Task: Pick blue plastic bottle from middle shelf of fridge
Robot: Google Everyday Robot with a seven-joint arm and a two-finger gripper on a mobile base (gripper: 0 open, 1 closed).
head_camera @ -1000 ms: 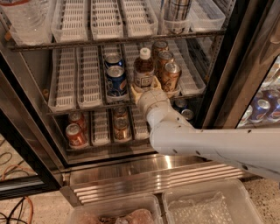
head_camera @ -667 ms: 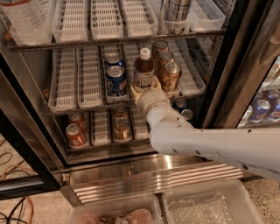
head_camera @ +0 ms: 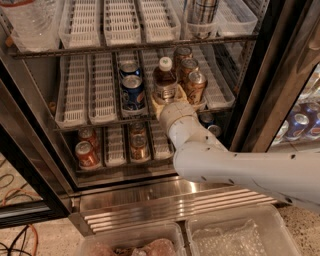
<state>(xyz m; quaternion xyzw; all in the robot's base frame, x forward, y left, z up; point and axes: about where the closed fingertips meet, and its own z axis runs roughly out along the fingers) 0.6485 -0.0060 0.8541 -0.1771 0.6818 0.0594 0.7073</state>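
The blue plastic bottle point(head_camera: 164, 80), clear with dark brown liquid, a white cap and a pale label, stands upright on the middle shelf point(head_camera: 75, 119) of the fridge point(head_camera: 260, 95). Blue cans point(head_camera: 132, 92) stand to its left and gold-brown cans point(head_camera: 195, 86) to its right. My gripper point(head_camera: 169, 103) is at the bottle's lower part, reaching in from the front on a white arm point(head_camera: 240, 167). The wrist hides the bottle's base and the shelf edge under it.
The upper rack holds a tall silver can point(head_camera: 204, 12). The lower rack holds red-orange cans point(head_camera: 86, 154). The open door's black frame point(head_camera: 25, 175) is at the left and the ribbed steel base point(head_camera: 170, 200) below. Clear bins point(head_camera: 235, 235) sit in front. Further cans point(head_camera: 300, 122) show behind glass at right.
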